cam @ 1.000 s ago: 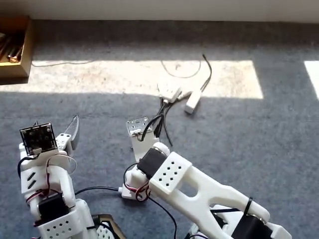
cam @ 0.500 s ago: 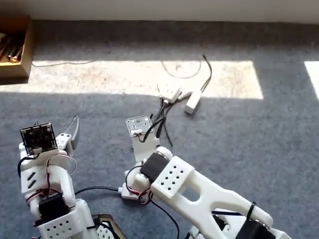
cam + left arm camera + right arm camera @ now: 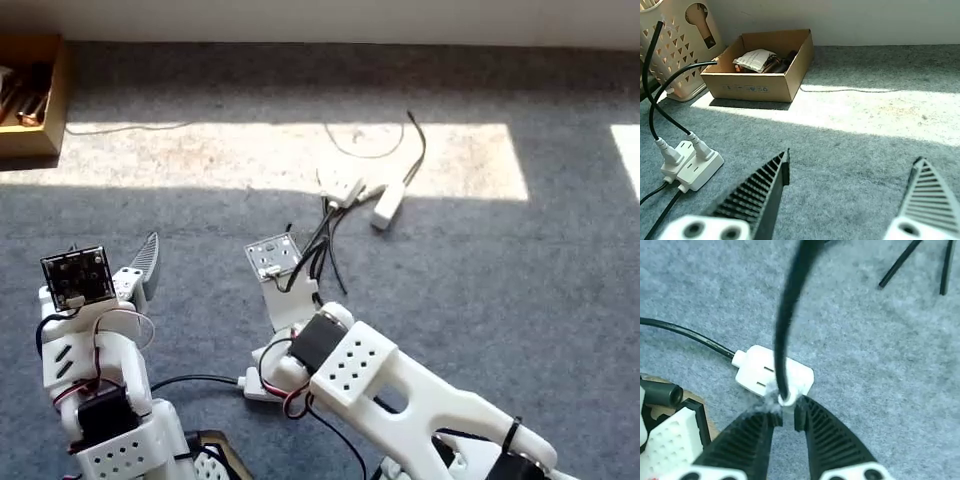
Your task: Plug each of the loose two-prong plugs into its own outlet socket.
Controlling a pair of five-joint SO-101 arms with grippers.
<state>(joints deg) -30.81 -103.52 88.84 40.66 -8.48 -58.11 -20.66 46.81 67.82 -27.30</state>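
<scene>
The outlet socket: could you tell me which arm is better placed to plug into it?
Right: the right gripper is shut on a plug beside the outlet socket; the left gripper is open.

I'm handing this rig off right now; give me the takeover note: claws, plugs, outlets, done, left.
Left claw: open, empty, above the carpet.
Right claw: shut on a white plug, black cord rising from it, at the edge of the white outlet block.
Done: two corded plugs sit in the white tap near the left claw.
Left: the held plug looks unseated, the block's slots bare; seat it. White pieces with cords in the sun patch: state unclear.
</scene>
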